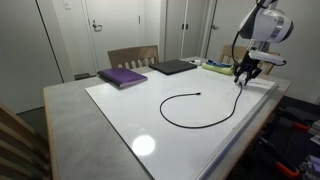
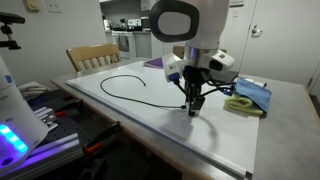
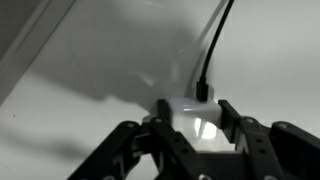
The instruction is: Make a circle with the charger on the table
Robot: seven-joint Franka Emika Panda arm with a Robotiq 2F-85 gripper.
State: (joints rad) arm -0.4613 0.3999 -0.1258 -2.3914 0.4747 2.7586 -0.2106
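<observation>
Claw (image 3: 194,112) astride charger (image 3: 192,128) plug end — grip unclear — cable straight up-frame, away from cam.

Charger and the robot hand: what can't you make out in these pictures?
- Wrist view: the hand straddles a white plug block on the charger; blur and shadow hide whether the fingers touch it.
- Both exterior views: that plug end is too small and covered by the hand.
- Wrist view: the charger's free end lies beyond the frame edge.
</observation>
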